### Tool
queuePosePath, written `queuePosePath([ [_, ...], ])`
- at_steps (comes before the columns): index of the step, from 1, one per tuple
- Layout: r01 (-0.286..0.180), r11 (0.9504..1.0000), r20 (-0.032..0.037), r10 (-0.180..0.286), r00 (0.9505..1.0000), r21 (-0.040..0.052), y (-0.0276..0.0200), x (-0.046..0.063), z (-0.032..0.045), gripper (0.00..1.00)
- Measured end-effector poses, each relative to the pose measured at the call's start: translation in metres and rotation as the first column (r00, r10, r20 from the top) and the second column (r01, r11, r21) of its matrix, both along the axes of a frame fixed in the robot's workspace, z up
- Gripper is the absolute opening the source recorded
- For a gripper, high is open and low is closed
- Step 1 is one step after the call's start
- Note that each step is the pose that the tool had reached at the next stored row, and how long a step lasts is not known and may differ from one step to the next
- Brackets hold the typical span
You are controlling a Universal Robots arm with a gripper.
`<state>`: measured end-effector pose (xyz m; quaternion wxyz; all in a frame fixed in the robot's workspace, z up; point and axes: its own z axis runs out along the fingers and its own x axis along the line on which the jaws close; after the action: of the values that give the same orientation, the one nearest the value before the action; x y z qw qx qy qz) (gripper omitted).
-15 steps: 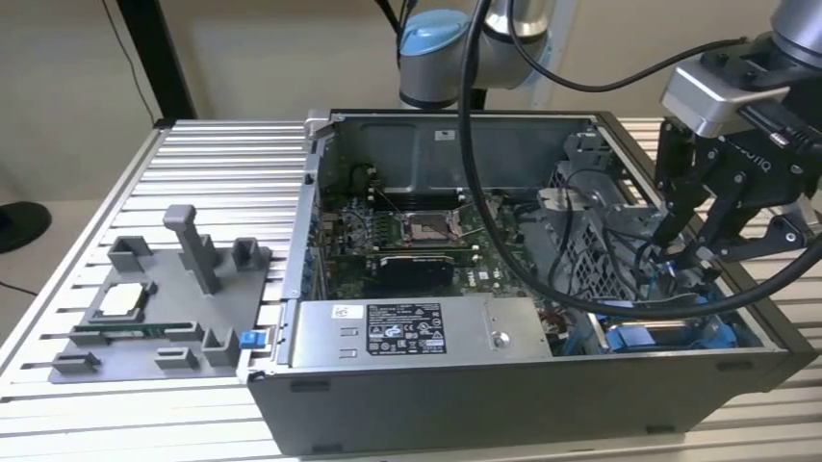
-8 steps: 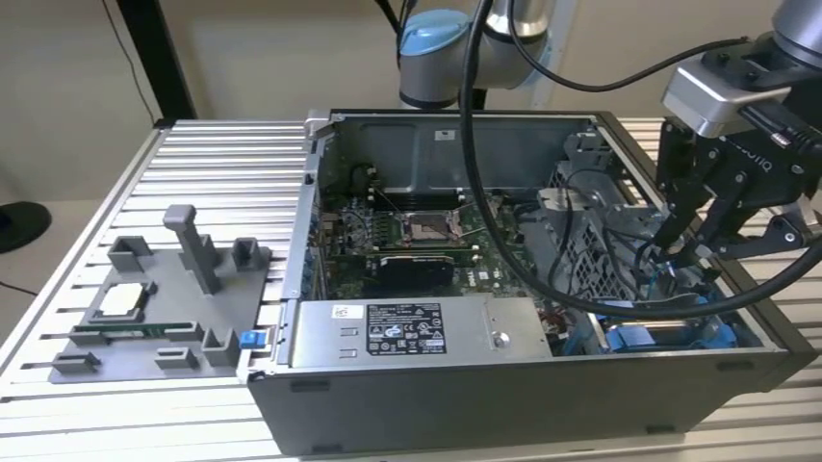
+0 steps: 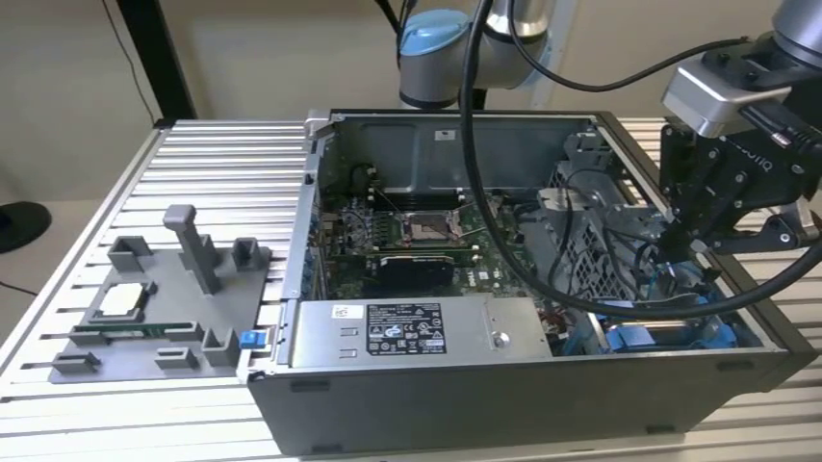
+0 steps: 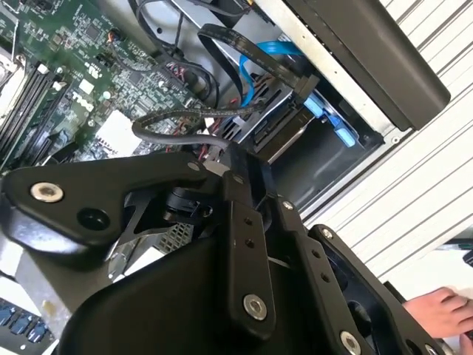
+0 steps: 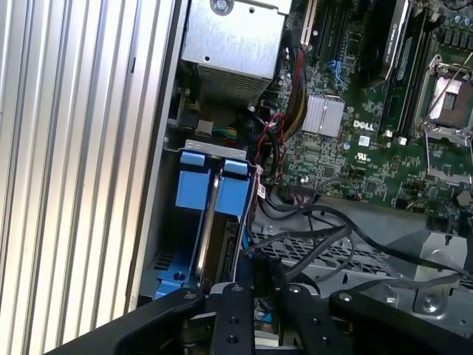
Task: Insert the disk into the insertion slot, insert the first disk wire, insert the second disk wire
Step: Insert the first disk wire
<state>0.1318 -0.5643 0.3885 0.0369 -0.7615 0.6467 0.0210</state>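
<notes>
Disk (image 5: 211,237) stands seated in the slot (image 5: 171,279) at four o'clock of the case (image 3: 514,390) in the exterior view, the gripper (image 5: 259,299) hangs close, its grip I cannot tell, and a wire (image 4: 277,46) plug needs straight, gentle pushing, I think.

The gripper (image 3: 677,241) hangs inside the open computer case (image 3: 514,395), above the blue-railed insertion slot (image 3: 649,337); a grey fixture (image 3: 167,308) sits on the slatted table (image 3: 218,164) beside it.

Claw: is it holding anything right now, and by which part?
Cannot tell. The claw is down in the case at the disk's end, among black wires; whether it grips one is hidden.
</notes>
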Motion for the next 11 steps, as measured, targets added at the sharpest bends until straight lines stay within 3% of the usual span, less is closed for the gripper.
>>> queuePosePath([
  [6,0.000,1.0000,-0.0003,0.000,1.0000,0.0000,0.0000,0.0000,0.0000,0.00],
  [11,0.004,1.0000,-0.0003,-0.004,1.0000,-0.0010,0.0000,0.0028,-0.0086,0.00],
])
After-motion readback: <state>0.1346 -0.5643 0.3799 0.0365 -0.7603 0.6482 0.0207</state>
